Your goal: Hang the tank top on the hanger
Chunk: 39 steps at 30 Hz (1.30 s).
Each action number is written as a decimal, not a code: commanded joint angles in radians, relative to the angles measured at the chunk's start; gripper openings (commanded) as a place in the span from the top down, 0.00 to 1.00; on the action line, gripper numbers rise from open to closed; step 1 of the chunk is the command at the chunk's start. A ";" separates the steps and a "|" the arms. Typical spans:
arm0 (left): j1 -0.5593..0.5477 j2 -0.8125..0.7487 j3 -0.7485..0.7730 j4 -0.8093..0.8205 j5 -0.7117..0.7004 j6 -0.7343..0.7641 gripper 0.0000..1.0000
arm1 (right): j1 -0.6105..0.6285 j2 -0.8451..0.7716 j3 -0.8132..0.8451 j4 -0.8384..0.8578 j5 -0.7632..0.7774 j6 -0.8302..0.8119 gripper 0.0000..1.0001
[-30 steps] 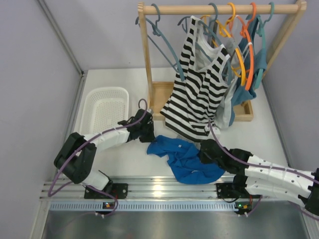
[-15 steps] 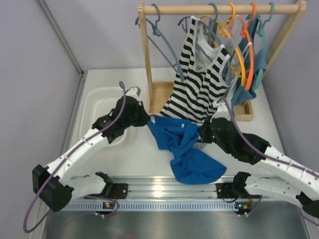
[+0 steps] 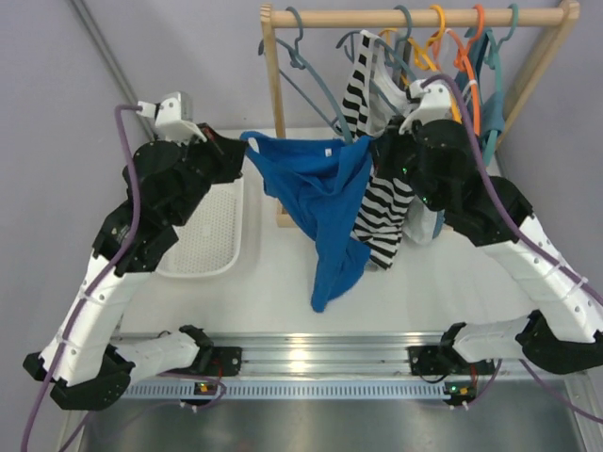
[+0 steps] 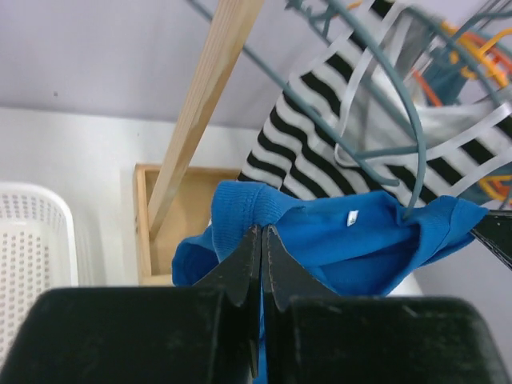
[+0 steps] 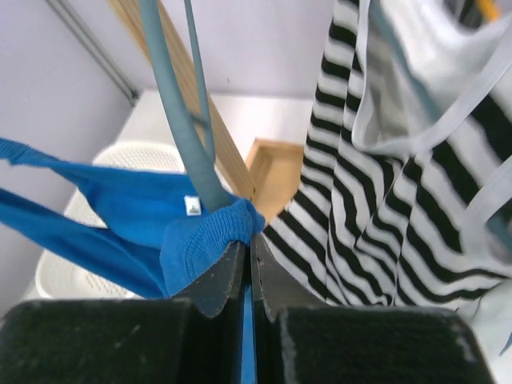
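The royal-blue tank top [image 3: 320,202] hangs in the air, stretched between both grippers, its lower part dangling over the table. My left gripper [image 3: 241,143] is shut on its left shoulder edge [image 4: 240,204]. My right gripper [image 3: 375,149] is shut on its right shoulder edge [image 5: 216,232]. The slate-blue hanger [image 3: 306,75] hangs on the wooden rail just above and behind the top. In the right wrist view its arm [image 5: 180,120] runs down into the top's neck opening. In the left wrist view a hanger arm [image 4: 404,112] reaches the top's far edge.
A wooden rack [image 3: 275,113] carries a black-and-white striped top [image 3: 386,202], orange [image 3: 468,104] and yellow [image 3: 424,52] hangers and a teal top [image 3: 464,174]. A white basket [image 3: 203,231] lies at the left, under my left arm.
Both grippers have risen from the table up to the rail, lifting the blue top and spreading it wide. The striped top is now partly hidden behind it.
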 commanded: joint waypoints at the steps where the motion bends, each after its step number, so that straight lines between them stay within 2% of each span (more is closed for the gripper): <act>1: 0.003 0.016 0.074 -0.002 -0.024 0.047 1.00 | -0.032 0.015 0.133 -0.042 -0.022 -0.078 1.00; 4: 0.003 -0.002 0.041 -0.016 0.001 0.029 1.00 | -0.035 -0.022 0.086 -0.036 -0.036 -0.062 1.00; 7: 0.003 -0.047 -0.070 -0.020 0.025 -0.017 1.00 | -0.035 -0.100 -0.076 0.004 -0.081 -0.012 1.00; 12: 0.003 -0.142 -0.335 -0.022 0.095 -0.092 1.00 | -0.035 -0.258 -0.498 0.117 -0.160 0.106 0.99; 13: 0.001 -0.154 -0.383 -0.017 0.117 -0.135 1.00 | -0.034 -0.320 -0.640 0.137 -0.181 0.129 0.99; 15: -0.013 -0.183 -0.557 0.044 0.180 -0.184 1.00 | -0.035 -0.413 -0.779 0.188 -0.206 0.194 0.99; 16: -0.023 -0.193 -0.681 0.076 0.194 -0.235 1.00 | -0.034 -0.437 -0.911 0.203 -0.220 0.242 0.97; 19: -0.103 -0.187 -0.850 0.212 0.193 -0.331 1.00 | -0.037 -0.516 -1.114 0.243 -0.246 0.310 0.92; 20: -0.155 -0.167 -0.933 0.242 0.177 -0.350 1.00 | -0.034 -0.525 -1.149 0.248 -0.256 0.350 0.89; 22: -0.201 -0.135 -0.999 0.305 0.141 -0.390 1.00 | -0.034 -0.545 -1.219 0.268 -0.276 0.376 0.79; 24: -0.238 -0.078 -1.009 0.320 0.122 -0.402 1.00 | -0.034 -0.553 -1.238 0.266 -0.278 0.392 0.75; 25: -0.243 -0.052 -1.009 0.329 0.116 -0.405 1.00 | -0.034 -0.551 -1.235 0.254 -0.272 0.386 0.68; 28: -0.247 -0.033 -1.000 0.343 0.104 -0.398 1.00 | -0.034 -0.536 -1.200 0.228 -0.260 0.367 0.59; 33: -0.247 -0.032 -0.954 0.297 0.079 -0.366 0.99 | -0.032 -0.525 -1.117 0.176 -0.235 0.337 0.55; 34: -0.247 -0.035 -0.942 0.284 0.070 -0.363 0.95 | -0.032 -0.527 -1.089 0.171 -0.238 0.327 0.54; 35: -0.249 -0.045 -0.934 0.267 0.062 -0.363 0.82 | -0.032 -0.525 -1.077 0.166 -0.241 0.321 0.53; 39: -0.247 -0.078 -0.908 0.181 0.010 -0.364 0.64 | -0.032 -0.492 -1.008 0.163 -0.279 0.286 0.45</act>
